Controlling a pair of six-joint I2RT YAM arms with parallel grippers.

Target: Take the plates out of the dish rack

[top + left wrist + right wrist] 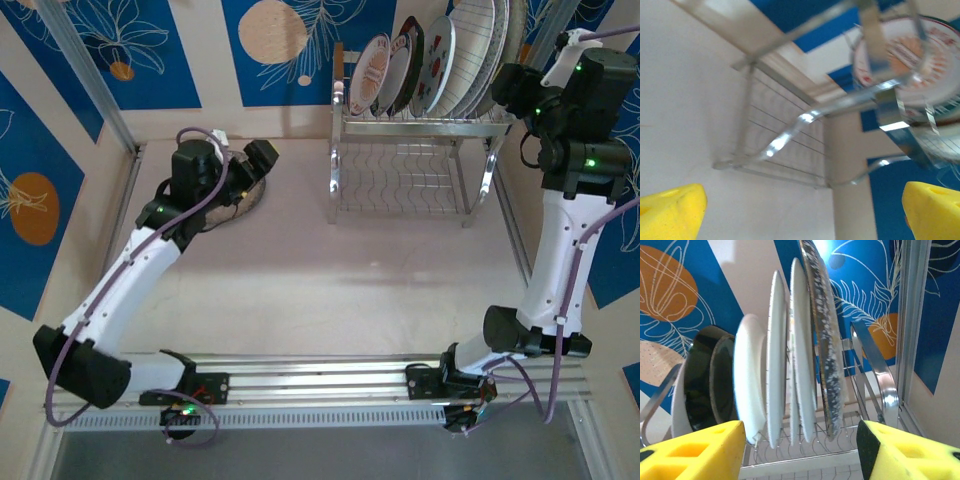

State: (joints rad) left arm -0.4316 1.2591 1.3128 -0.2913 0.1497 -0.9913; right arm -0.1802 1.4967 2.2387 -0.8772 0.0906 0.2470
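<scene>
Left end effector (262, 158) hangs released, just left of the dish rack (410, 150), which stands at the bench's (330, 280) back right. The plates (440, 60) stand in its upper tier. The right end effector (800, 450), unclenched, faces their edges.

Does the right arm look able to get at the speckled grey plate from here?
Probably yes: the right gripper faces the speckled grey plate edge-on, jaws open, nothing in the way. The white plate beside it stands close, leaving one finger little room.
</scene>
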